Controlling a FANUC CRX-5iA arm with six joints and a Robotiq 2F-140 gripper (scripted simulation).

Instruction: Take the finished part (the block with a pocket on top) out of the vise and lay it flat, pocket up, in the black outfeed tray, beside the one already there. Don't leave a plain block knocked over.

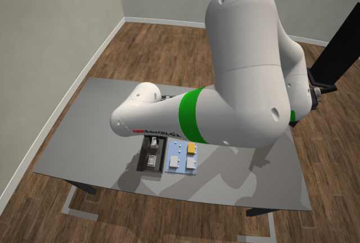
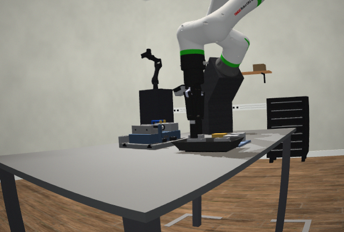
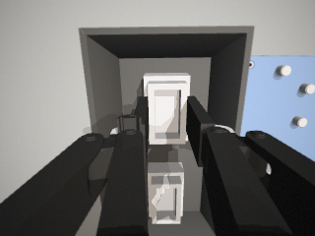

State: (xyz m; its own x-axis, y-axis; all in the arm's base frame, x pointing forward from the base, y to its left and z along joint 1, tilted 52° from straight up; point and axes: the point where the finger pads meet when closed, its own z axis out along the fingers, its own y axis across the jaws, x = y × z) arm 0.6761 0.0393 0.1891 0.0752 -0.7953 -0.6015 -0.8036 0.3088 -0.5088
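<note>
My gripper (image 3: 166, 111) is shut on the finished part (image 3: 166, 108), a pale grey block with a rectangular pocket facing up. It holds the part low inside the black outfeed tray (image 3: 167, 59), in the tray's far half. I cannot tell whether the part touches the tray floor. A second pocketed block (image 3: 164, 194) lies flat in the tray's near half, just apart from the held one. From above, the tray (image 1: 151, 154) shows both blocks, partly under the arm. From the side, the gripper (image 2: 195, 132) reaches down into the tray (image 2: 207, 143).
A blue fixture plate (image 1: 181, 158) lies right beside the tray, with two upright grey plain blocks (image 1: 174, 161) (image 1: 190, 163), an orange block (image 1: 191, 148) and white pegs. The vise (image 2: 153, 133) stands on its base behind the tray. The arm's black pedestal (image 2: 220, 99) is close behind.
</note>
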